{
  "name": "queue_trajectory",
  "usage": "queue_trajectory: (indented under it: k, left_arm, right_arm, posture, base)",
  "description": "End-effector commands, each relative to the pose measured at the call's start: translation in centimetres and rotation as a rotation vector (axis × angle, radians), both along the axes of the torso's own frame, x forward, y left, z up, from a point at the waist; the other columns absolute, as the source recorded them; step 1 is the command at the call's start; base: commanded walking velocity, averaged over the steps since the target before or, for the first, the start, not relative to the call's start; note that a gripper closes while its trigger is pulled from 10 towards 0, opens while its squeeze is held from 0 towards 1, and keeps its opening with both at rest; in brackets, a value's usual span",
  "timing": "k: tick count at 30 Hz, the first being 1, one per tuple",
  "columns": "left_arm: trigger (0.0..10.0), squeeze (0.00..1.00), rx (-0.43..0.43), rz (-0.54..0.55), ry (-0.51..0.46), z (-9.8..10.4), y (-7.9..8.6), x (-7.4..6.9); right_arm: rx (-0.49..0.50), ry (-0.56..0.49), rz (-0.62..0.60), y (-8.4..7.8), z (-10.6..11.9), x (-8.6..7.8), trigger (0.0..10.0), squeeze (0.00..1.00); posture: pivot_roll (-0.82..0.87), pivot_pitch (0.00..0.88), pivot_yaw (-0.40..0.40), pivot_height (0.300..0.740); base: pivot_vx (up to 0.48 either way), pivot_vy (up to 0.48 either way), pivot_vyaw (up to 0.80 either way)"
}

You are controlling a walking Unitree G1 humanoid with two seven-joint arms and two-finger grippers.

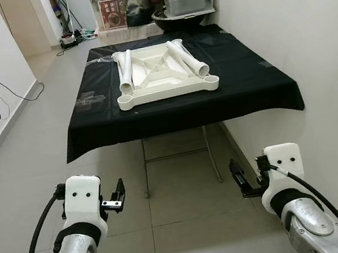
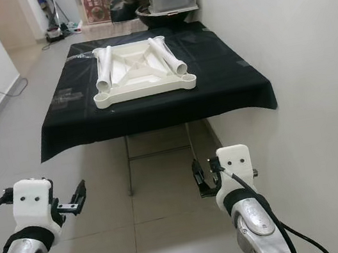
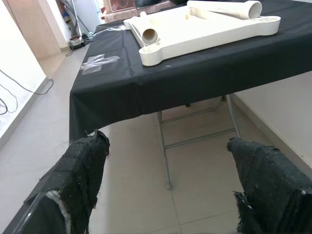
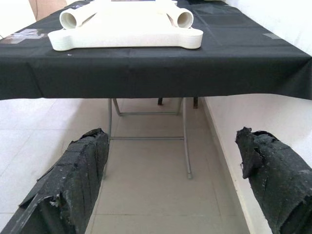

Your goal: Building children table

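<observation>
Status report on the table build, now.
Left gripper and right gripper both open, empty, low before the black-clothed folding table. White plastic tabletop panel lies upside down there, two white tube legs resting on it. Nothing blocking approach.

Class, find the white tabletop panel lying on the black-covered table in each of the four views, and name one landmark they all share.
Left eye view: white tabletop panel, upper centre, on the black cloth.
Right eye view: upper centre, shifted left.
Left wrist view: top right, near the cloth's edge.
Right wrist view: top centre.
Shared landmark: the white tube lying on the panel's left side.
</observation>
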State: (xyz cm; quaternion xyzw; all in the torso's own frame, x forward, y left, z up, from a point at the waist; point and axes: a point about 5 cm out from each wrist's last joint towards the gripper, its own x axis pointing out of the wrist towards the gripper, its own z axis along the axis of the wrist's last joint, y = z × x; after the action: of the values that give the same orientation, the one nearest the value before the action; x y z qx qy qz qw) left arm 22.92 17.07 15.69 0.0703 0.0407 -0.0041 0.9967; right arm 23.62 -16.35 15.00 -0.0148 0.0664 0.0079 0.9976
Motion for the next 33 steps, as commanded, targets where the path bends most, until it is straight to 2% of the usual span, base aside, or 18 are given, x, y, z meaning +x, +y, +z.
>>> queue_trajectory:
  k: [1,3,6,9,11,13,14,18,21,23,26,33]
  left_arm:
    - [10.0,0.00,0.001,-0.009,0.015,-0.3,-0.1,0.1]
    - [10.0,0.00,0.002,-0.018,0.011,-0.1,-0.2,0.2]
    - [10.0,0.00,0.056,-0.110,-0.078,1.0,-1.5,0.4]
    - [10.0,0.00,0.075,-0.118,-0.122,1.5,-1.9,0.3]
    - [10.0,0.00,0.110,-0.104,-0.232,2.7,-2.3,0.3]
    - [10.0,0.00,0.110,-0.104,-0.232,2.7,-2.3,0.3]
    - [10.0,0.00,0.112,-0.102,-0.260,3.0,-2.5,0.3]
    - [10.0,0.00,0.066,-0.111,-0.251,3.2,-2.4,0.5]
    - [10.0,0.00,0.001,-0.109,-0.245,3.1,-2.1,0.4]
    - [10.0,0.00,-0.011,-0.110,-0.246,3.1,-2.1,0.4]
    - [10.0,0.00,0.053,-0.081,-0.250,3.0,-2.0,0.4]
    - [10.0,0.00,0.029,-0.061,-0.261,2.9,-1.8,0.3]
  right_arm:
    - [0.007,-0.025,-0.009,-0.1,0.4,-0.2,10.0,0.00]
    - [0.006,-0.036,-0.010,-0.1,0.5,-0.2,10.0,0.00]
    - [-0.020,-0.121,-0.036,-0.4,1.5,0.2,10.0,0.00]
    - [-0.017,-0.158,-0.055,-0.6,1.9,0.4,10.0,0.00]
    - [-0.040,-0.274,-0.068,-0.7,3.4,0.8,10.0,0.00]
    - [-0.040,-0.274,-0.068,-0.7,3.4,0.8,10.0,0.00]
    - [-0.048,-0.307,-0.065,-0.7,3.9,1.0,10.0,0.00]
    - [-0.026,-0.314,-0.040,-0.4,4.1,1.3,10.0,0.00]
    - [0.004,-0.274,-0.010,0.2,3.4,1.3,10.0,0.00]
    - [0.008,-0.271,-0.008,0.3,3.2,1.3,10.0,0.00]
    - [0.010,-0.265,-0.003,0.4,3.0,1.3,10.0,0.00]
    - [0.004,-0.253,-0.004,0.4,2.7,1.5,10.0,0.00]
  posture:
    - [-0.04,0.000,-0.001,0.740]
    - [-0.04,0.000,-0.003,0.740]
    - [-0.03,0.000,-0.004,0.740]
    - [-0.03,0.000,-0.004,0.740]
    - [-0.03,0.000,-0.006,0.740]
    - [-0.03,0.000,-0.006,0.740]
    - [-0.03,0.000,-0.006,0.740]
    - [-0.03,0.000,-0.010,0.740]
    - [-0.02,0.000,-0.010,0.740]
    - [-0.02,0.000,-0.010,0.740]
    - [-0.02,0.000,-0.015,0.740]
    - [-0.02,0.000,-0.020,0.740]
  base:
    - [0.000,0.000,0.00]
    - [0.000,0.000,0.00]
    - [0.000,0.000,0.00]
    - [0.000,0.000,0.00]
    - [0.000,0.000,0.00]
    - [0.000,0.000,0.00]
    - [0.000,0.000,0.00]
    - [0.000,0.000,0.00]
    - [0.000,0.000,0.00]
    - [0.000,0.000,0.00]
    - [0.000,0.000,0.00]
    - [0.000,0.000,0.00]
